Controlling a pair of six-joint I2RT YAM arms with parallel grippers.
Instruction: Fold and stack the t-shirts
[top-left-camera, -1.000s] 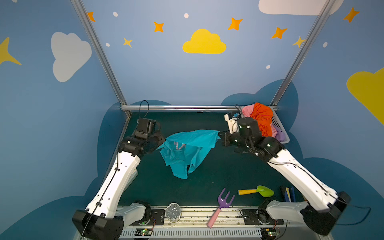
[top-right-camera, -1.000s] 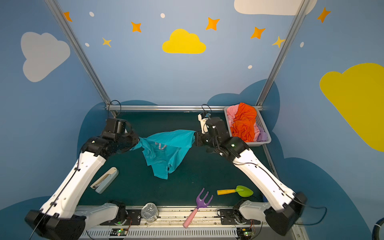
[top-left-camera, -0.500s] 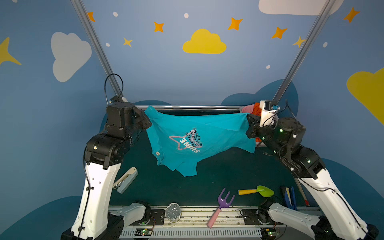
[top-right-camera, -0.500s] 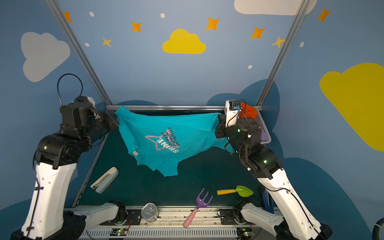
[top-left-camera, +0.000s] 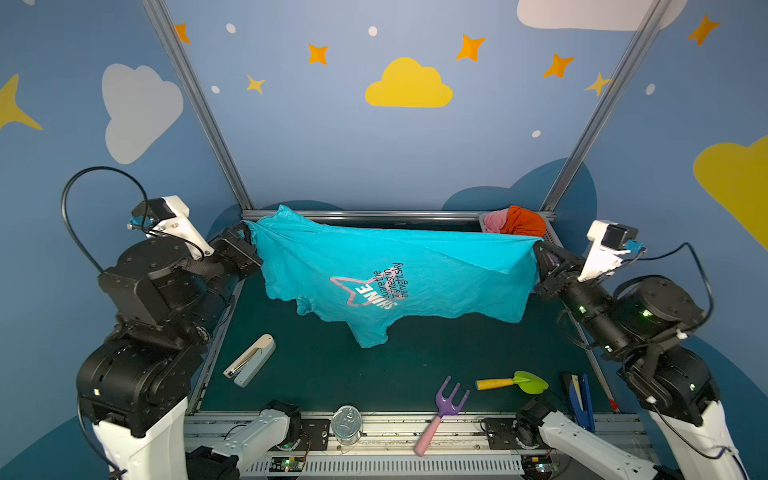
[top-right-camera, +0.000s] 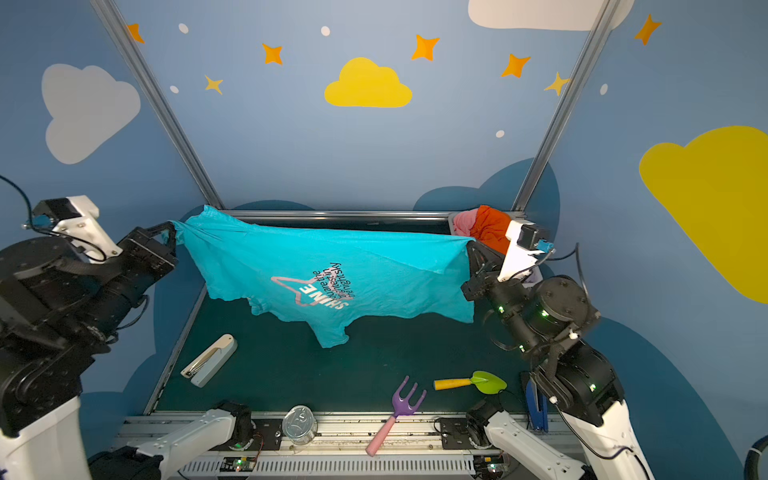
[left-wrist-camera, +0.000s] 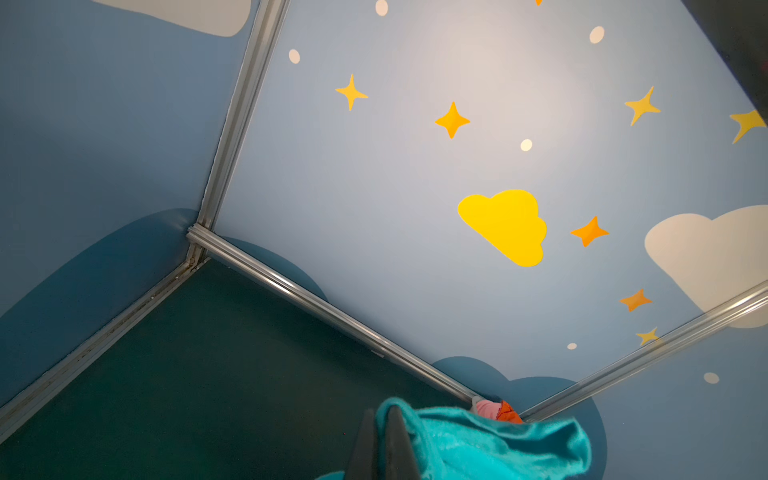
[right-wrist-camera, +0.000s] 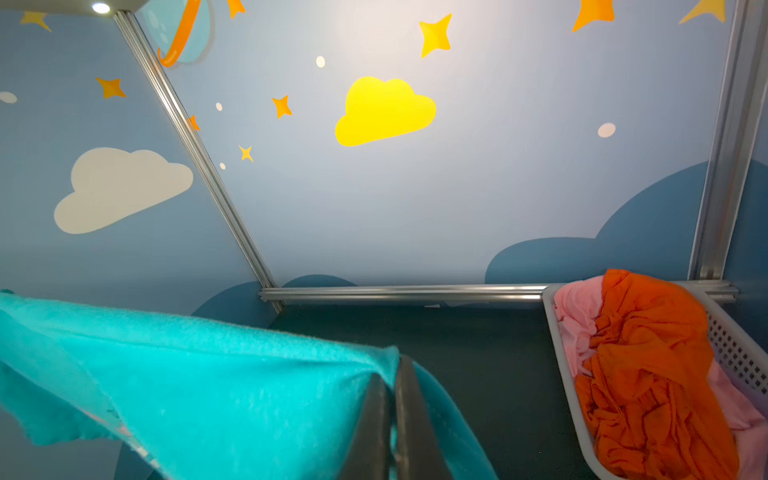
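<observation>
Left arm (top-left-camera: 153, 274), right arm (top-left-camera: 660, 301) high, spread apart; jaws clamped.

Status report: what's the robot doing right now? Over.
Left gripper and right gripper shut on teal shirt, one each end. Shirt stretched wide in the air. Stapler, rake, trowel clear of it.
</observation>
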